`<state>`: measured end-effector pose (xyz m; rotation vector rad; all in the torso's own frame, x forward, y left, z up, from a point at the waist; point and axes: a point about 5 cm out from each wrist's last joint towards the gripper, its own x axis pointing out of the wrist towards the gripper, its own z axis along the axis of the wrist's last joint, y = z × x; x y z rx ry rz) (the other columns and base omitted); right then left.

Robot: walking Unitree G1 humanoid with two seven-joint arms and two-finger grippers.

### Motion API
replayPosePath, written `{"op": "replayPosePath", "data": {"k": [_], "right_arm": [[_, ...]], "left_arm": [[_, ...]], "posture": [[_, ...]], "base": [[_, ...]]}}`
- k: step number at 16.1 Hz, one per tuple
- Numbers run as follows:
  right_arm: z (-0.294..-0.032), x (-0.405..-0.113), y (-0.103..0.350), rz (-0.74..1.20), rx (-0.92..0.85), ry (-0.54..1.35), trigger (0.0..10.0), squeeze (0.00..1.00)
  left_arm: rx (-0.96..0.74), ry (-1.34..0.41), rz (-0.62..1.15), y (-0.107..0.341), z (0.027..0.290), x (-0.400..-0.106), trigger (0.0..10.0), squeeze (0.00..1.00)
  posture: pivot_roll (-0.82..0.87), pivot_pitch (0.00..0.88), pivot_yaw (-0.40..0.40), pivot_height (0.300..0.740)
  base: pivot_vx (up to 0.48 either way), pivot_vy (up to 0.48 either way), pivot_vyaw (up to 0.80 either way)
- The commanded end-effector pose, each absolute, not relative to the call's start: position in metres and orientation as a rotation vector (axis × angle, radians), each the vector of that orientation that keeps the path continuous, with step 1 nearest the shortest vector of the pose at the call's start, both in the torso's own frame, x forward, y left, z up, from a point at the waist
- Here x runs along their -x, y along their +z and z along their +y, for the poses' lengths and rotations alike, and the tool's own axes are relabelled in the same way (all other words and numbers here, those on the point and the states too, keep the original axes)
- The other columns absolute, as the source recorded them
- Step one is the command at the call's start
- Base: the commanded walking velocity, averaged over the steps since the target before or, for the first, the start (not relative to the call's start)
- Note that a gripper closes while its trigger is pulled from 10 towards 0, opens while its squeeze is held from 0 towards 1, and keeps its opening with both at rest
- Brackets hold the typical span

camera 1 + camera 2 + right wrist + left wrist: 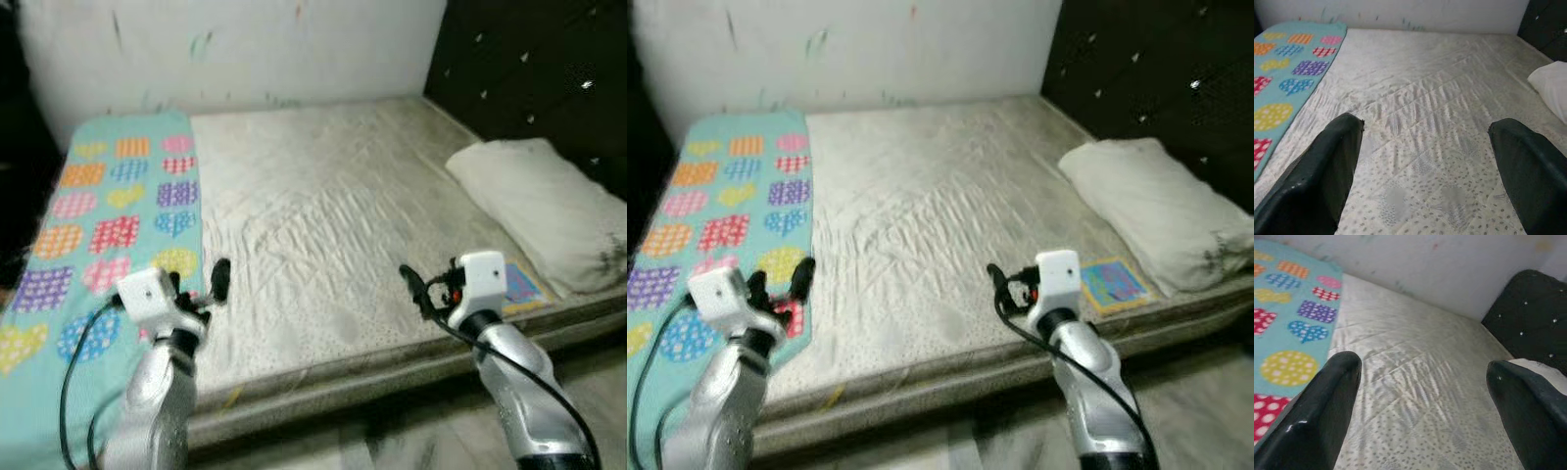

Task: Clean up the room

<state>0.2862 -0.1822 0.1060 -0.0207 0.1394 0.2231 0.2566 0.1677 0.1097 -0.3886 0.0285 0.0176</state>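
Across the frame ahead lies the mattress (333,235), a broad rectangular slab in pale, quilted fabric with a fine speckled print, creased in shallow diagonal wrinkles and greyed with stains near its front edge; its long axis runs left to right, from the blanket end to the headboard end. Over the mattress's left end lies the blanket (108,225), a flat teal sheet printed with dotted and checked hearts, circles and rectangles, its length running from the wall toward the robot; its near end hangs over the front edge. At the right end rests the pillow (544,211), off-white, soft and oblong, angled along the black tufted headboard (549,69), with dark smudges on its near corner; just beside it lies a small, flat colourful printed item (524,287), type unclear. Left gripper (201,284) hovers over the blanket's inner edge, fingers spread wide, holding nothing; right gripper (416,289) hovers above the mattress's front right part, fingers likewise wide apart and empty.
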Motion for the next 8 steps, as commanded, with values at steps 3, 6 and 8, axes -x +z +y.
{"op": "replayPosePath", "data": {"k": [3, 6, 8], "right_arm": [[-0.1821, -0.2887, 0.1129, 0.117, 0.032, 0.228, 10.0, 0.00], [-0.1816, -0.2890, 0.1130, 0.116, 0.030, 0.231, 10.0, 0.00], [-0.1814, -0.2890, 0.1133, 0.114, 0.029, 0.230, 10.0, 0.00]], "left_arm": [[0.389, 0.007, 0.006, 0.1146, 0.1690, -0.2551, 10.0, 0.00], [0.390, 0.003, 0.003, 0.1151, 0.1686, -0.2549, 10.0, 0.00], [0.390, -0.001, 0.004, 0.1152, 0.1685, -0.2547, 10.0, 0.00]], "posture": [[-0.05, 0.000, -0.027, 0.740], [-0.05, 0.000, -0.028, 0.740], [-0.05, 0.000, -0.028, 0.740]], "base": [[0.306, 0.000, 0.00], [0.346, 0.000, 0.00], [0.349, 0.000, 0.00]]}}
